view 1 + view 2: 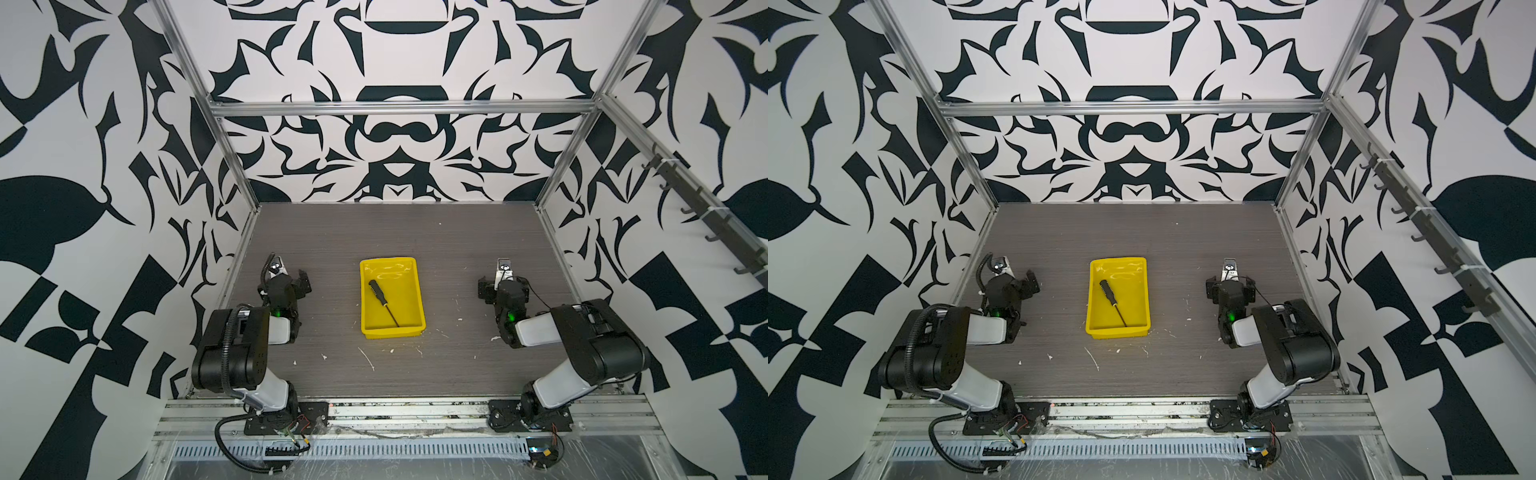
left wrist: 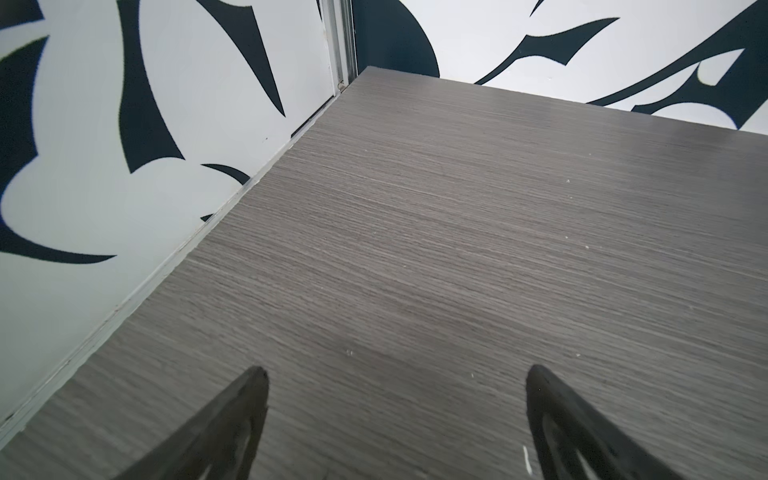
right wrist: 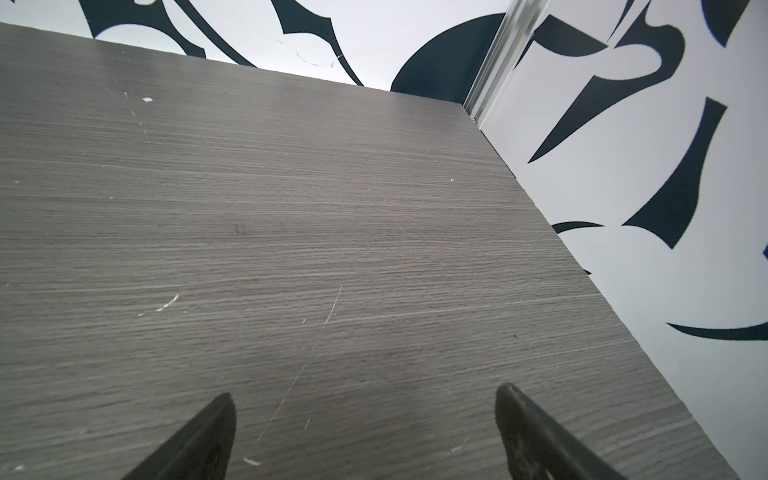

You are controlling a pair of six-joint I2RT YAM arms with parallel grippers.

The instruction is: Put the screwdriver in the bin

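1. The slim screwdriver (image 1: 383, 302) with a black ribbed handle and a thin dark shaft lay flat inside the shallow rectangular bright yellow plastic bin (image 1: 407, 303). It lay diagonally, with the handle toward the far left corner and the tip close to the near wall.
2. The left gripper (image 2: 397, 370) hung well apart from the bin on its left side. Its dark jaws were spread wide, with nothing between them but the grey wood-grain tabletop (image 2: 457, 249).
3. The right gripper (image 3: 364, 390) hung well apart on the bin's right side, its jaws likewise spread and holding nothing.
4. In both top views the bin sat between the two grippers, near the middle of the tabletop, and bare wood-grain surface lay on either side of it.
5. Small white flecks (image 1: 365, 357) and scratches marked the tabletop near the bin's front.
6. Black-and-white patterned walls (image 1: 83, 166) enclosed the tabletop on three sides.
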